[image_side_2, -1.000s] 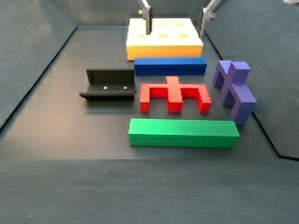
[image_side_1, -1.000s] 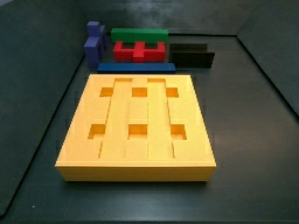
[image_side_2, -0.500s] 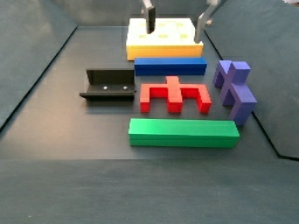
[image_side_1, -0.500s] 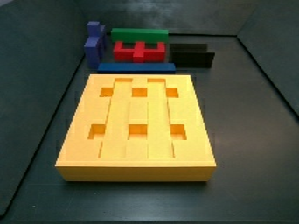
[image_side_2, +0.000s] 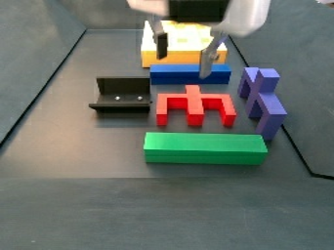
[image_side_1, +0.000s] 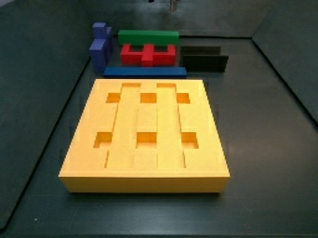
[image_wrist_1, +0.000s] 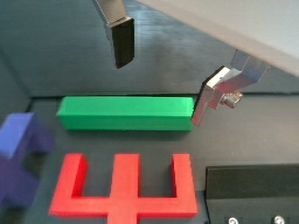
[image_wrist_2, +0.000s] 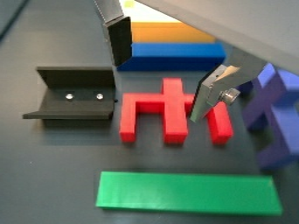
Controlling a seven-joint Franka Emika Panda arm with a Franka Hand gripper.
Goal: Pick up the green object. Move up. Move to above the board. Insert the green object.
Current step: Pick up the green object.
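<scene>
The green object (image_side_2: 205, 147) is a long bright-green bar lying flat on the floor near the front in a side view, and far back behind the red block in a side view (image_side_1: 149, 38). It shows in both wrist views (image_wrist_1: 126, 114) (image_wrist_2: 187, 192). The board (image_side_1: 147, 125) is the big yellow-orange slab with square holes; the arm partly hides it in a side view (image_side_2: 148, 44). My gripper (image_side_2: 183, 54) is open and empty, hanging high above the space around the red block, apart from the green bar. Its fingers (image_wrist_1: 121, 39) stand wide apart, as in a wrist view (image_wrist_2: 163, 70).
A red notched block (image_side_2: 193, 104) lies between the green bar and a flat blue bar (image_side_2: 189, 75). Purple-blue pieces (image_side_2: 264, 98) stand beside the red block. The dark fixture (image_side_2: 120, 95) stands on its other side. Dark walls ring the floor.
My gripper has come down and moved slightly sideways. The pieces have not moved.
</scene>
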